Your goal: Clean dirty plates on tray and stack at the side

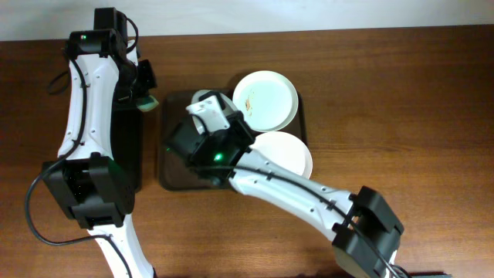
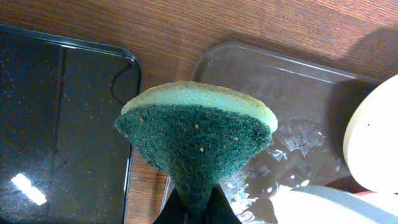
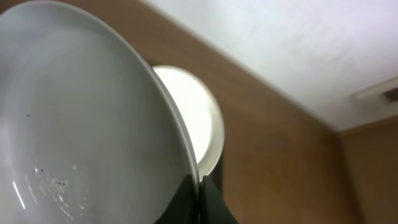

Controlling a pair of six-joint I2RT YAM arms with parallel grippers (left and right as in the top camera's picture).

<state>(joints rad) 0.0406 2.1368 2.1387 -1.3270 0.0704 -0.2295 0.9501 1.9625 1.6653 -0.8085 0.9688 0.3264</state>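
Observation:
My right gripper (image 3: pixel 200 186) is shut on the rim of a white plate (image 3: pixel 81 137) and holds it tilted up on edge over the left part of the brown tray (image 1: pixel 168 174). In the overhead view the gripper (image 1: pixel 207 110) hides most of that plate (image 1: pixel 201 97). A second plate (image 1: pixel 265 100) with orange-brown smears lies at the tray's back right. A third, clean-looking plate (image 1: pixel 289 154) lies at the tray's front right. My left gripper (image 2: pixel 198 210) is shut on a green and yellow sponge (image 2: pixel 196 134), beside the tray's back left corner (image 1: pixel 147 100).
A narrower black tray (image 1: pixel 127 147) lies left of the brown tray, partly under my left arm; it also shows in the left wrist view (image 2: pixel 56 124). The brown tray's floor (image 2: pixel 292 99) looks wet. Bare wooden table (image 1: pixel 386 93) lies to the right.

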